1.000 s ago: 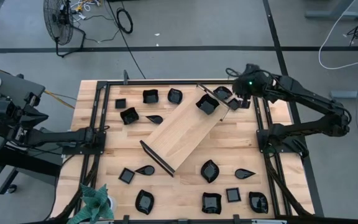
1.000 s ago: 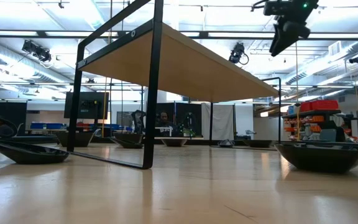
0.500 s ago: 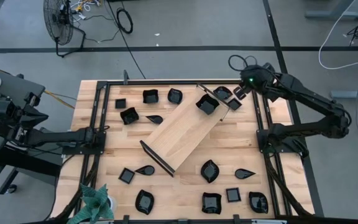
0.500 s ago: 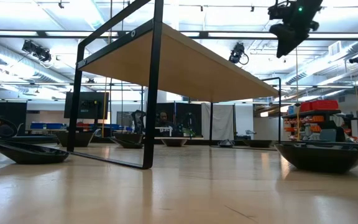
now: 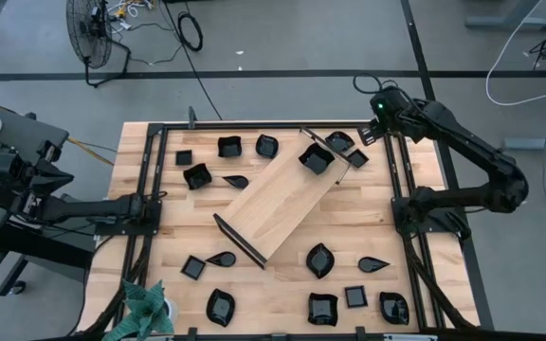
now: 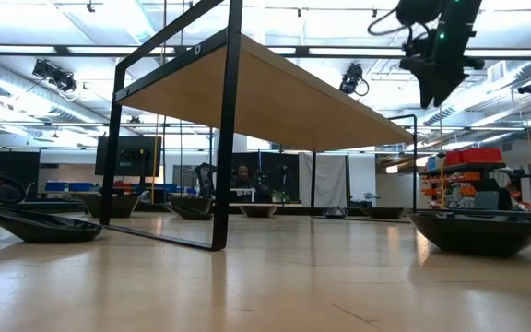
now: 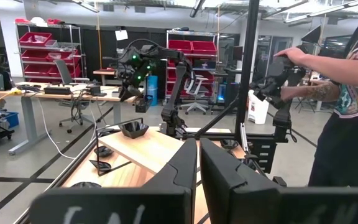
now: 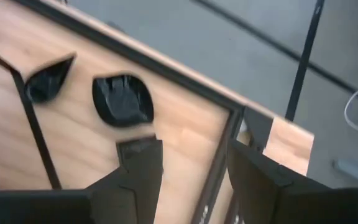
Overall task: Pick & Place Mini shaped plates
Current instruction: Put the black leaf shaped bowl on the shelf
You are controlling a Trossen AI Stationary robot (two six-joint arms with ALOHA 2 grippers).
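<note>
We see the right gripper (image 5: 378, 133) with its jaws about half open and nothing between them, raised above the far right corner of the tabletop (image 5: 368, 204), just beside the black frame rail there. In its wrist view the two dark fingers (image 8: 143, 163) are spread apart over an oval black dish (image 8: 122, 99) and a teardrop-shaped one (image 8: 48, 77) lying on the wood below. Close by, a square black dish (image 5: 317, 159) sits on the far end of the long light-wood tray (image 5: 275, 205), which lies slantwise across the middle of the tabletop. The other mini shaped plates (image 5: 320, 260) are scattered around the tray: a group along the far edge to the left of the tray, and a larger group along the near edge, from a square one at the near left to a rounded one at the near right. The left gripper (image 7: 197, 177) waits off the left edge of the tabletop with its jaws narrow, nearly together, holding nothing. In the left wrist view we also make out a person's hand (image 7: 294, 56) resting on another arm rig beyond the tabletop.
</note>
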